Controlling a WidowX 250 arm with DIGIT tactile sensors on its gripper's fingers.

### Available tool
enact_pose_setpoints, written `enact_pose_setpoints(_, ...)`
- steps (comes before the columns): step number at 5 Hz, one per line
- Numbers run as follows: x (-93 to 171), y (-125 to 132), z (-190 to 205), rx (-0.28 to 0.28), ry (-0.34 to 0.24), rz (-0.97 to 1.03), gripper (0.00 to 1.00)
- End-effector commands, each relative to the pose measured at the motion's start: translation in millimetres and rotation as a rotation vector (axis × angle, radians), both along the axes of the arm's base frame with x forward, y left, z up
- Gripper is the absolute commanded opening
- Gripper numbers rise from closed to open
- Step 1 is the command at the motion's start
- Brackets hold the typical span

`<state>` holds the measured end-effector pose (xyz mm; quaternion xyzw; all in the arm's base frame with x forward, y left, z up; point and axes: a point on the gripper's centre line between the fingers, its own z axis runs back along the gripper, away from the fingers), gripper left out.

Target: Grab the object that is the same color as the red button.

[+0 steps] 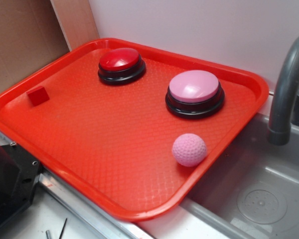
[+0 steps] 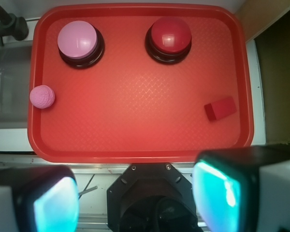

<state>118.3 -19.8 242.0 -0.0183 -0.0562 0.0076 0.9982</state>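
A small red block point(image 1: 38, 95) point(image 2: 221, 108) lies near the left rim of the red tray point(image 1: 139, 211) point(image 2: 135, 154), apart from everything else. The red button point(image 1: 121, 63) point(image 2: 169, 37), a glossy red dome on a black base, stands at the tray's far side. In the wrist view my gripper point(image 2: 135, 203) hangs high above the robot base, short of the tray's near rim, open, with nothing between its teal pads point(image 2: 217, 193). The exterior view does not show the gripper.
A pink-domed button point(image 1: 195, 91) point(image 2: 79, 42) and a pink dimpled ball point(image 1: 189, 149) point(image 2: 42, 96) sit on the tray's other side. A grey sink point(image 1: 259, 194) with a faucet point(image 1: 286, 89) adjoins the tray. Cardboard point(image 1: 20, 40) stands behind.
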Motion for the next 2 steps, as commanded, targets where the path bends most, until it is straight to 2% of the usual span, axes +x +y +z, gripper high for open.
enact_pose_setpoints(1, 0, 0, 0, 0.000, 0.000, 0.000, 1.00)
enact_pose_setpoints(2, 7, 50, -50, 0.086, 0.226, 0.237, 1.00)
